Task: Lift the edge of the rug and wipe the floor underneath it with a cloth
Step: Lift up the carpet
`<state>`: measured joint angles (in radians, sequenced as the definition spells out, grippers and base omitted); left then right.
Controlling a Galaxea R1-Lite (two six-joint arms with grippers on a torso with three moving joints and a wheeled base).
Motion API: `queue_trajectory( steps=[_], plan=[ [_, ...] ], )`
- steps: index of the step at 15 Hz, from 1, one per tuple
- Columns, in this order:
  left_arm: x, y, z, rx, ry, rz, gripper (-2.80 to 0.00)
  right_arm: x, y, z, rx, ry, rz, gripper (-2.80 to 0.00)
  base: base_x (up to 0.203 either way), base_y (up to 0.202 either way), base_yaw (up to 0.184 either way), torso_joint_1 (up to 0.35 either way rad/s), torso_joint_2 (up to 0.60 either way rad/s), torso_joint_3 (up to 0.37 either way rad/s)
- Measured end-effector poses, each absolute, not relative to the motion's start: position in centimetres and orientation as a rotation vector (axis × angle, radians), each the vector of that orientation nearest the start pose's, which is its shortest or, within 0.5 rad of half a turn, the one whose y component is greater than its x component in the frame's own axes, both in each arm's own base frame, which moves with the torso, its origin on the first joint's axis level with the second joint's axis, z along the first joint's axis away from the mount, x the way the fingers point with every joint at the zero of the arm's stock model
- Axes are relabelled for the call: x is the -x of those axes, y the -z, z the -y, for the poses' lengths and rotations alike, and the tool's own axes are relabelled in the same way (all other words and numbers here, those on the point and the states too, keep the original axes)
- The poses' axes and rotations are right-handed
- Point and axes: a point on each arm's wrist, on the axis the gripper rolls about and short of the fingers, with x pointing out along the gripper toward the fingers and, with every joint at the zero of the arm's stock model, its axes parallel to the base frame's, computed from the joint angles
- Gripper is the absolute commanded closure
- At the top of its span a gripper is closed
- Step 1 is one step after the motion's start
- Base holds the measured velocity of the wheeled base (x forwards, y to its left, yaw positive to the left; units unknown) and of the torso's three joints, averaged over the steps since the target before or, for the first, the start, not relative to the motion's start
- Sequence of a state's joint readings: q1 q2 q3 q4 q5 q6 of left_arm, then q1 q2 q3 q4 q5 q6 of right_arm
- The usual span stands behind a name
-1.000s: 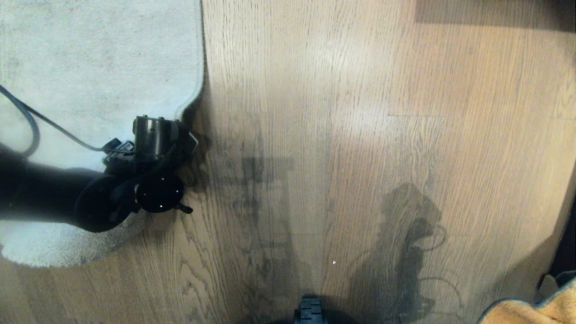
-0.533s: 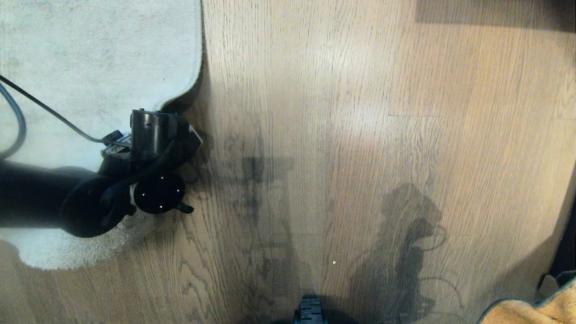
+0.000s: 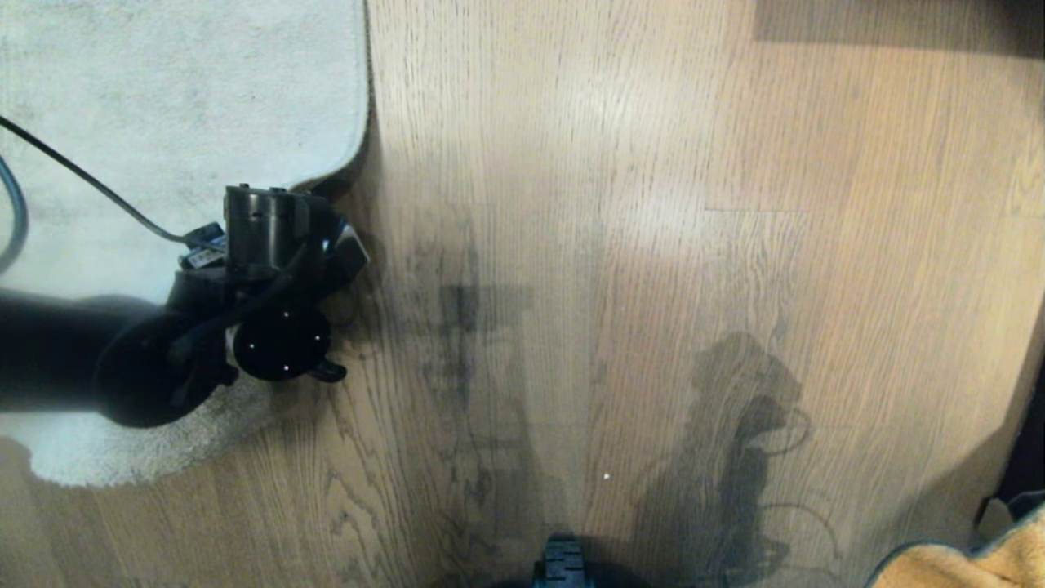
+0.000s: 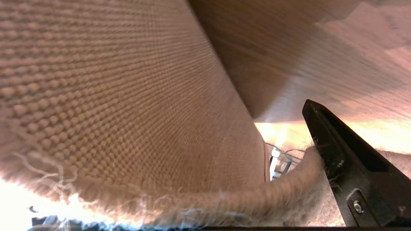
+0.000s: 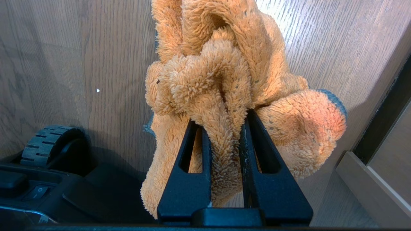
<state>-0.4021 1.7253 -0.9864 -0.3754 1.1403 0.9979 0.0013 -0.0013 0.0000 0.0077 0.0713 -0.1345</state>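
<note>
We see the floor (image 3: 653,245) filling the view, with the rug edge (image 3: 347,167) at far left, its corner curled up more than a second ago. Our left gripper (image 3: 347,253) sits there, shifted slightly left, fingers (image 4: 346,160) spread wide beside the woven backing. Our right gripper (image 5: 221,128), near right, pinches the cloth (image 5: 231,80), unchanged.

The left arm (image 3: 122,367) hides the rug edge (image 3: 359,155) beneath it.

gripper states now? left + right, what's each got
Left hand: open, at the lifted rug edge, one finger against the pile.
Right hand: shut on the cloth, above the floor.
</note>
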Motion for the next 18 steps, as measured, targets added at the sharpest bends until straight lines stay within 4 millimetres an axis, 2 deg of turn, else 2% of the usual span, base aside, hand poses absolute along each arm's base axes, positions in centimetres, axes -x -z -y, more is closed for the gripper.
queue_trajectory(
  steps=[6, 12, 18],
  plan=[
    [-28.6, -21.2, 9.9, -1.265, -0.555, -0.642, -2.80, 2.3, -7.5, -0.2, 0.134, -0.073, -0.001, 0.00, 0.000, 0.000, 0.000, 0.000, 0.00, 0.000],
    [-28.0, -22.0, 8.7, -1.354, -0.559, -0.689, -2.80, 2.3, -7.5, -0.2, 0.134, -0.073, -0.002, 0.00, 0.000, 0.000, 0.000, 0.000, 0.00, 0.000],
    [-28.0, -22.0, 9.7, -1.325, -0.555, -0.629, -2.80, 2.3, -7.5, -0.2, 0.134, -0.073, -0.002, 0.00, 0.000, 0.000, 0.000, 0.000, 0.00, 0.000]
  ],
)
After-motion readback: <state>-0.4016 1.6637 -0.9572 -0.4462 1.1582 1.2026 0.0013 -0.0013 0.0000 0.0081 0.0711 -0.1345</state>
